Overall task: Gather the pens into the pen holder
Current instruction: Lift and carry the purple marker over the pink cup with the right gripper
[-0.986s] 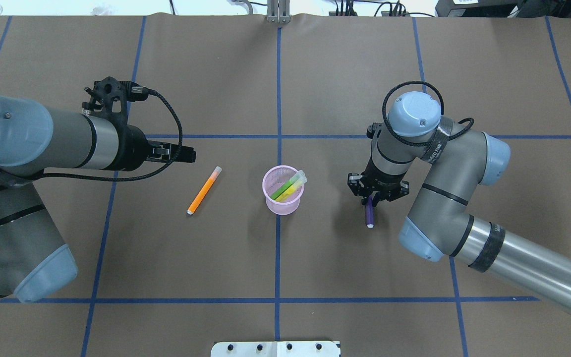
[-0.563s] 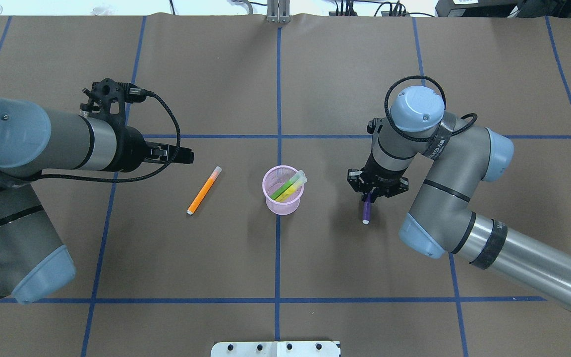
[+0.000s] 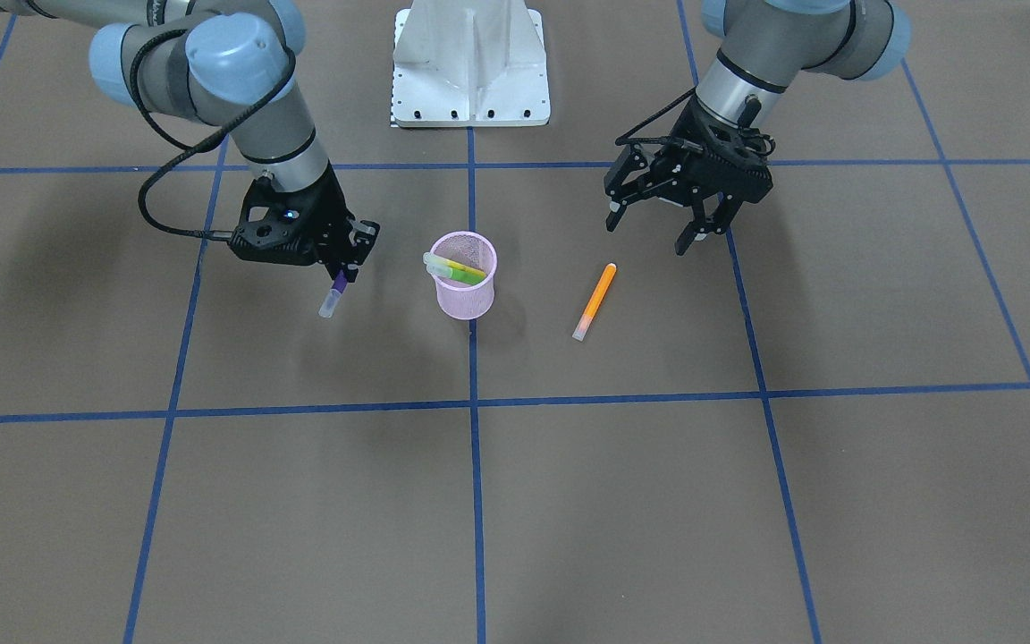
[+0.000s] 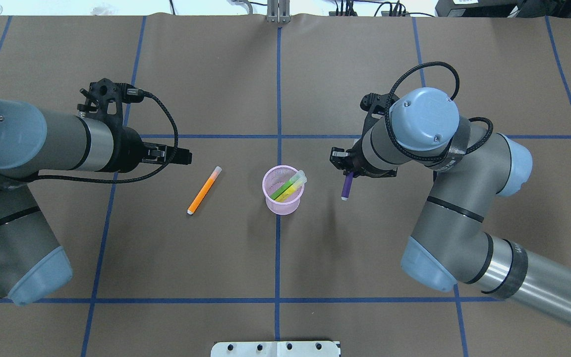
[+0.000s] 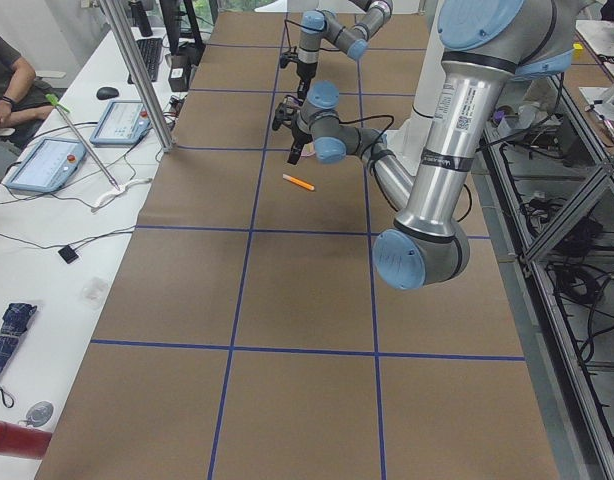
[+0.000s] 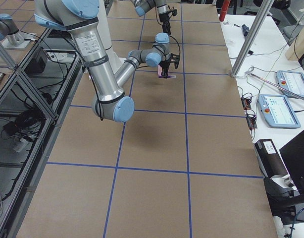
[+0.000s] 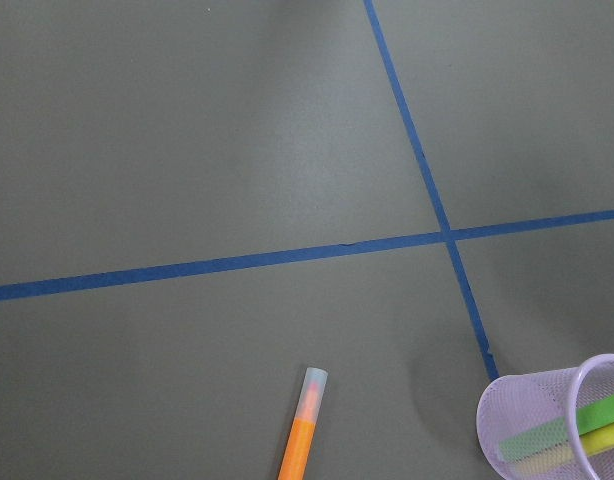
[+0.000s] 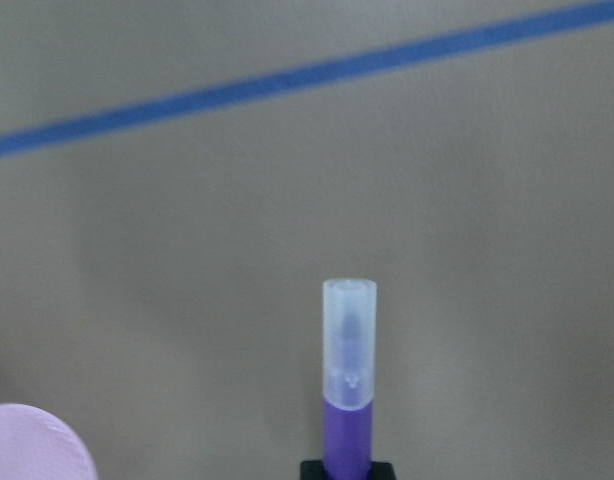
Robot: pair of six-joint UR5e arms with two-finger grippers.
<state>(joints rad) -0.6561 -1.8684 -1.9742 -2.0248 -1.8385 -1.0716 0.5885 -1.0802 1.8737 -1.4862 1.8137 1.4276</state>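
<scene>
From across the table, my right gripper (image 3: 342, 275) is clamped on the purple pen (image 3: 333, 296), which hangs cap-down just beside the pen holder (image 3: 464, 279), I judge so it can drop in cap first beside the green pen (image 3: 460, 275) and yellow pen (image 3: 443, 264), while my left gripper (image 3: 654, 229) hovers with fingers spread just behind the orange pen (image 3: 595, 300) on the table (image 3: 658, 501), likely ready to take it. From overhead my right wrist hides those fingers, so only the pen's lower part shows. My right wrist camera cuts the holder to a pink sliver, and my left wrist camera shows no fingers at all.
</scene>
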